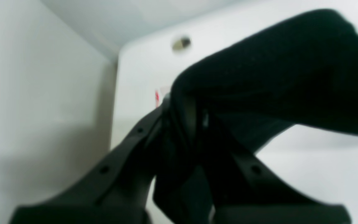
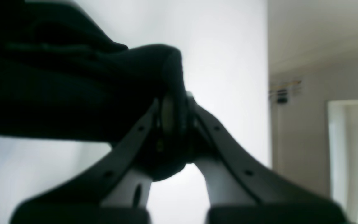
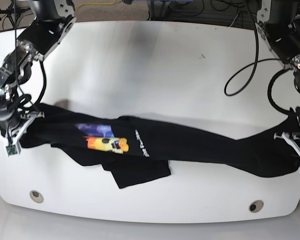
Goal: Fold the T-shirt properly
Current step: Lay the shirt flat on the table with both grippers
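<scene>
While the black T-shirt (image 3: 190,145) lies stretched in a long, bunched band across the white surface (image 3: 155,70), each arm holds one end of it. Seen from the base camera, the right gripper (image 3: 16,131) sits at the picture's left edge, low over the surface, with the cloth's end gathered at it. The left gripper (image 3: 296,145) sits at the picture's right edge, where the other end of the shirt bulges up toward it.

The right wrist camera shows the right arm's two dark fingers (image 2: 135,137) drawn together on a thick fold of the black cloth (image 2: 73,90), which drapes off to that picture's left. The left wrist camera shows the same on the other side: the left arm's fingers (image 1: 129,140) are pinched on a wad of the cloth (image 1: 275,77), and the fabric rises and runs away to that picture's right, above the white surface.

Between the two grippers, the shirt's print faces up: a yellow-orange and purple-blue graphic (image 3: 102,137) nearer the right gripper, with small white lettering (image 3: 141,143) just beside it. A loose flap of the shirt (image 3: 140,172) spreads toward the near edge of the surface below the graphic. Two round metal-ringed holes (image 3: 36,196) sit near the front corners of the surface.
</scene>
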`<state>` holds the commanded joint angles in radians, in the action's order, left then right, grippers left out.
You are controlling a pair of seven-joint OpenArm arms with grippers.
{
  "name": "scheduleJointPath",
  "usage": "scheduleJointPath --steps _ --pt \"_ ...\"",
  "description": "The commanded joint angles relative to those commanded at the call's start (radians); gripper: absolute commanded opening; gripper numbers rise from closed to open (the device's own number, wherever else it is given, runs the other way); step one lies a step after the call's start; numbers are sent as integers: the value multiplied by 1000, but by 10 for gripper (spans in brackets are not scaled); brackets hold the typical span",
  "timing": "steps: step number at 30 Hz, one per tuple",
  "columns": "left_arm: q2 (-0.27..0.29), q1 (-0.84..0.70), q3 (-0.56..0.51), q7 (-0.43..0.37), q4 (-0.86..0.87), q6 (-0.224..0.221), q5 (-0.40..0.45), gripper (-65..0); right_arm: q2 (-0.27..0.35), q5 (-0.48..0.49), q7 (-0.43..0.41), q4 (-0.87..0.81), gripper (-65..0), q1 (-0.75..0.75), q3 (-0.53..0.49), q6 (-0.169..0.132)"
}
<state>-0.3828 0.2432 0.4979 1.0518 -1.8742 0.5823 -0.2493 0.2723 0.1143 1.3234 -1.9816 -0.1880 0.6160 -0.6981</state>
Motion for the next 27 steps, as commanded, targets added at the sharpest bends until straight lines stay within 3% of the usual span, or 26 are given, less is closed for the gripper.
scheduleJointPath --steps 7,16,27 --pt "-2 -158 51 -2 9 2 5 -631 -78 0 -12 -5 -650 164 64 0" --pt "-2 -285 57 -2 9 2 5 -631 -161 -6 -138 -2 -650 345 80 0" --pt "-2 -370 54 -3 12 2 6 -631 -204 -8 -190 2 -650 434 77 0"
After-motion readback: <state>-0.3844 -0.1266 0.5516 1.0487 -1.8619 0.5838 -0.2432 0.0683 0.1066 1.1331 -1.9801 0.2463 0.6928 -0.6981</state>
